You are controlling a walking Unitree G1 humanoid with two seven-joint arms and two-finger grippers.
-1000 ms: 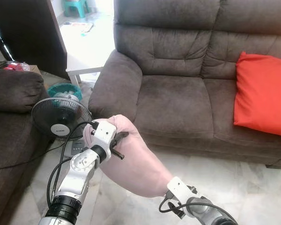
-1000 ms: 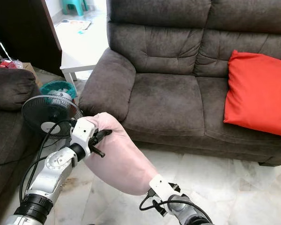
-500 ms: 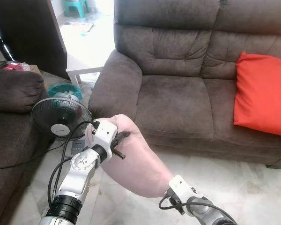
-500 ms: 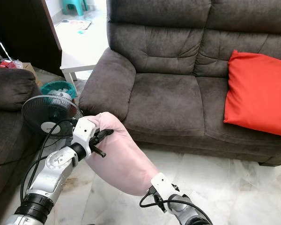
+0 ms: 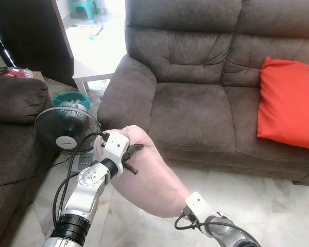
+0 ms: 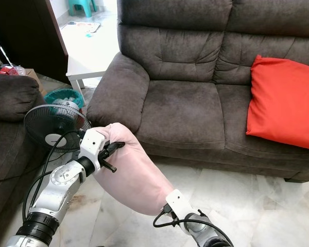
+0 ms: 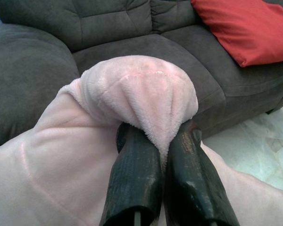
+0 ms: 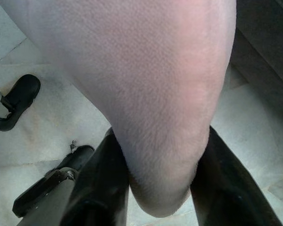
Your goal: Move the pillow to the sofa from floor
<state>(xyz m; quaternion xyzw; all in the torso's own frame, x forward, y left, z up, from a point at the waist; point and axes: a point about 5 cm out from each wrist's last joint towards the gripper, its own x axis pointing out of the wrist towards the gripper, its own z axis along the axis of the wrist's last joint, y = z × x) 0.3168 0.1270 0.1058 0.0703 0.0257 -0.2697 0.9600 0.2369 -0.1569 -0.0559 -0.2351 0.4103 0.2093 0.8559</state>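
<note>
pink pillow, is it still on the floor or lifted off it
Lifted: the pink pillow hangs above the tiles, pinched between the left hand and right hand.

Ahead of me stands a dark brown two-seat sofa (image 5: 195, 103) with an orange-red cushion (image 5: 288, 103) leaning on its right seat. To my left sits another brown sofa's arm (image 5: 15, 100), and between them a black floor fan (image 5: 67, 130) stands on the pale marble-tile floor (image 5: 278, 206). Behind the fan sit a teal basket (image 5: 69, 98) and a white low table (image 5: 90, 72), with bright daylight falling beyond
</note>
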